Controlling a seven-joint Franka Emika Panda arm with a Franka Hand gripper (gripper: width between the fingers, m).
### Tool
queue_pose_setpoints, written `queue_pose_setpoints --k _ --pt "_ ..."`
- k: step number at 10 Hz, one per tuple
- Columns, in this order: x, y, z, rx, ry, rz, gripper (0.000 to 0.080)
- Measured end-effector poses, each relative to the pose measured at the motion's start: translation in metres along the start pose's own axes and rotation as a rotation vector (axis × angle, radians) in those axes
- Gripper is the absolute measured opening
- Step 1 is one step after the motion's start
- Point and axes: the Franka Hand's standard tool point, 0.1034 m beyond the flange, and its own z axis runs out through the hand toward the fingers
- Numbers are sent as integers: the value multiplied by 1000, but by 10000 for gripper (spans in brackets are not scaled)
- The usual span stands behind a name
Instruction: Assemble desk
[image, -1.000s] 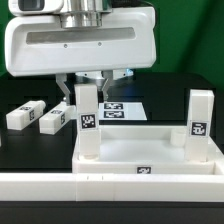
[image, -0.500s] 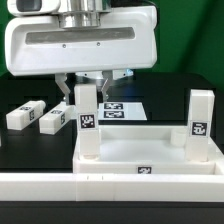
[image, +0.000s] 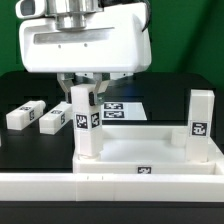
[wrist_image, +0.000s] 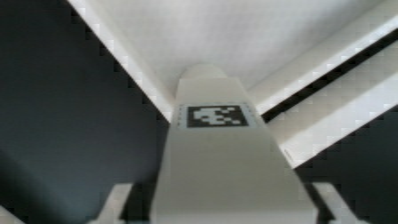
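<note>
The desk's wide white rimmed panel (image: 150, 152) lies flat near the front of the black table. One white block leg (image: 85, 122) stands upright in the panel's corner on the exterior view's left, showing two tagged faces. My gripper (image: 84, 96) comes down from above and is shut on this leg, a finger on each side. In the wrist view the leg (wrist_image: 222, 150) fills the middle with its tag facing the camera, between my gripper's (wrist_image: 221, 205) fingers (wrist_image: 118, 202); the panel (wrist_image: 267, 40) lies beyond. A second leg (image: 200, 125) stands upright in the panel's corner on the exterior view's right.
Two loose tagged legs (image: 27, 114) (image: 55, 120) lie on the table at the exterior view's left. The marker board (image: 122, 108) lies flat behind the panel. A long white rail (image: 110, 186) runs along the table's front edge.
The gripper housing has turned. The held leg has turned with it about its upright axis, so a second tagged face now shows.
</note>
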Motion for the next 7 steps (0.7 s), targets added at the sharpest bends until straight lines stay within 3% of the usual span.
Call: queue_pose_setpoints --k 6,7 --pt "-1 -1 0 7 -6 375 290" --pt "-1 -1 0 7 -6 373 390"
